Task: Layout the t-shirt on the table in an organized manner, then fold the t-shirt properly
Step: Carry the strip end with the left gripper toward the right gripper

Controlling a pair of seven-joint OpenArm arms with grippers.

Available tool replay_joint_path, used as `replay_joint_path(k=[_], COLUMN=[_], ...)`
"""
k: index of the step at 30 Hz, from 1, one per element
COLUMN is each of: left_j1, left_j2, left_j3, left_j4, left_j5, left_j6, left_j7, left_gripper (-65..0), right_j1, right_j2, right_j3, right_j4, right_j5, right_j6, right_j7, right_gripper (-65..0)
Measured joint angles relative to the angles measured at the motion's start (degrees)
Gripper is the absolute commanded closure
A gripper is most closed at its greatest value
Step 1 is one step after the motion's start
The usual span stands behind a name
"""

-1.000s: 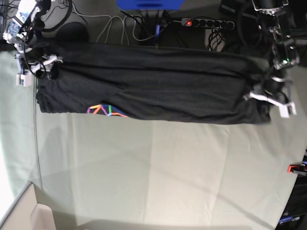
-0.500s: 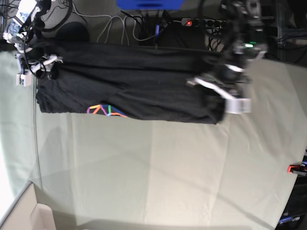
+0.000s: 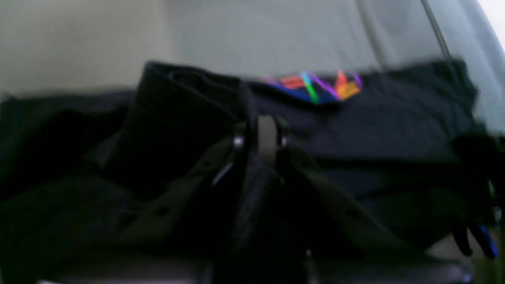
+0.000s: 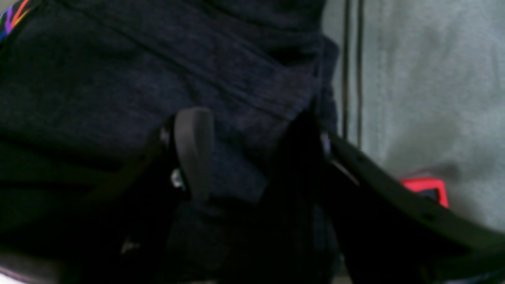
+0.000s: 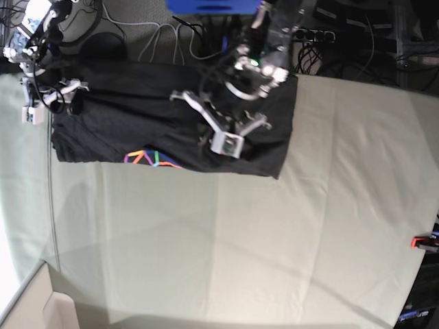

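Observation:
The black t-shirt [image 5: 137, 116] lies along the far edge of the table [image 5: 274, 240], its right end folded over to the left. Its rainbow graphic [image 5: 151, 158] shows at the near hem and in the left wrist view [image 3: 315, 85]. My left gripper [image 5: 223, 130] is shut on a bunch of shirt fabric [image 3: 177, 130] and holds it above the shirt's middle. My right gripper [image 5: 38, 103] is at the shirt's left end. In the right wrist view its fingers [image 4: 193, 150] stand partly closed with a thick fold of fabric [image 4: 236, 173] between them.
Cables, a power strip [image 5: 312, 33] and a blue object [image 5: 212, 5] lie beyond the table's far edge. Red clamps sit at the right edge [image 5: 420, 240] and beside the right gripper [image 4: 424, 189]. A pale box [image 5: 41, 308] sits at the near left corner.
My left gripper has carried the shirt's right end leftwards, from the far right to over the shirt's middle, folding it over. The right arm has not moved.

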Motion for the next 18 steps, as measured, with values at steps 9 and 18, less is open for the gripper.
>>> replay_joint_path(k=[9,18], left_j1=[-4.42,-6.88], left_j2=[-0.52,-0.59], left_j3=[6.6,9.55], left_j4=[-4.39,-7.74], left_j5=[-0.44,-0.46], left_j6=[6.82,7.06], left_j7=[-4.35,-3.58], left_gripper=[-0.1,-3.5], right_j1=[0.11,0.0], right_j2=[1.14,1.22], right_j3=[0.0,-0.15], right_j4=[0.02,0.02], right_j5=[0.0,0.02], right_j6=[-0.02,-0.02], right_j7=[0.0,0.04], right_gripper=[-33.4,-33.4])
